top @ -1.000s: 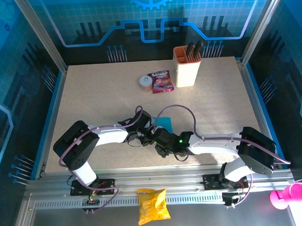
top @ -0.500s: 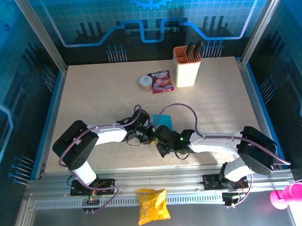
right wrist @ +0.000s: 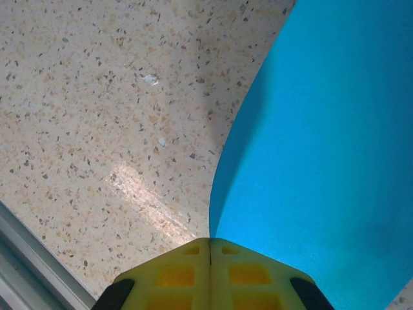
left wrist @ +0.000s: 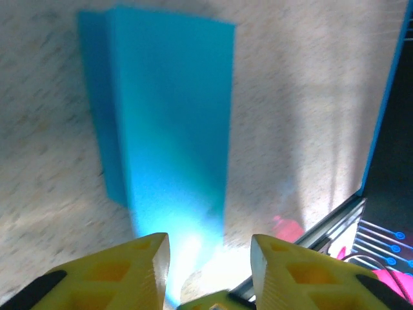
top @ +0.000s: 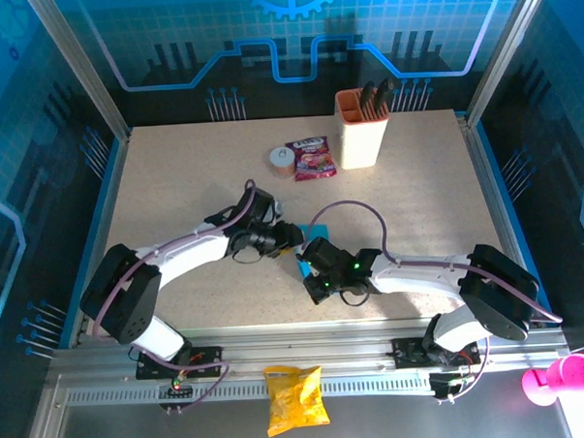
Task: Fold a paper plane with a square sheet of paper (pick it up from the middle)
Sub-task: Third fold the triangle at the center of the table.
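Where the metal rail [top: 376, 370] runs below the near edge of the table [top: 174, 185], a yellow crisp bag [top: 295, 398] lies on it, its print too small for me to read.

Past the rail, midway between the table's side edges and closer to its near edge, lies the blue paper [right wrist: 322, 161]. My right gripper [right wrist: 210, 244] is pressed fully together on one edge of it. Its wrist camera shows the sheet rising from that pinch in a smooth curve over the speckled top, plain, matte and unmarked.

My left gripper [left wrist: 208, 242] stands partly parted with nothing clamped, and the paper's near end runs toward the gap. That blurred wrist view gives the shape the other does not: a long folded strip lying flat, with a darker, narrower band stepping out along one long side. From above, just a small blue patch shows between my two grippers.

Toward the far edge sit a small round thing [top: 281, 160], a red-purple snack packet [top: 311, 158] with lettering I cannot make out, and an orange-rimmed holder [top: 361, 134] of dark handles.
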Tool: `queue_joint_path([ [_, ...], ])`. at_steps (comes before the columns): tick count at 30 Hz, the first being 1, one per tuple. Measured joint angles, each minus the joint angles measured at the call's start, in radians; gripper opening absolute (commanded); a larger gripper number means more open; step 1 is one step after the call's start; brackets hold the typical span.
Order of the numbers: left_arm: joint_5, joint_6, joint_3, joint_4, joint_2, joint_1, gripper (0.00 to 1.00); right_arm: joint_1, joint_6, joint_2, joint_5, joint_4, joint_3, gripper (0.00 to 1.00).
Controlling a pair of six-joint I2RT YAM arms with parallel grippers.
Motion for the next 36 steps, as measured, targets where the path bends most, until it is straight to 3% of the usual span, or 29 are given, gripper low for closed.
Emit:
queue_joint_path([
  [5,0.033,0.022,0.130,0.006,0.135,0.000,0.22,0.000,0.000,0.000,-0.021,0.014,-0.006,0.00],
  [17,0.090,0.090,0.311,-0.038,0.401,-0.012,0.16,-0.012,0.000,0.008,-0.046,0.033,-0.006,0.00],
  [36,0.096,0.175,0.352,-0.124,0.491,-0.011,0.07,-0.130,-0.040,0.011,-0.134,0.032,-0.005,0.00],
])
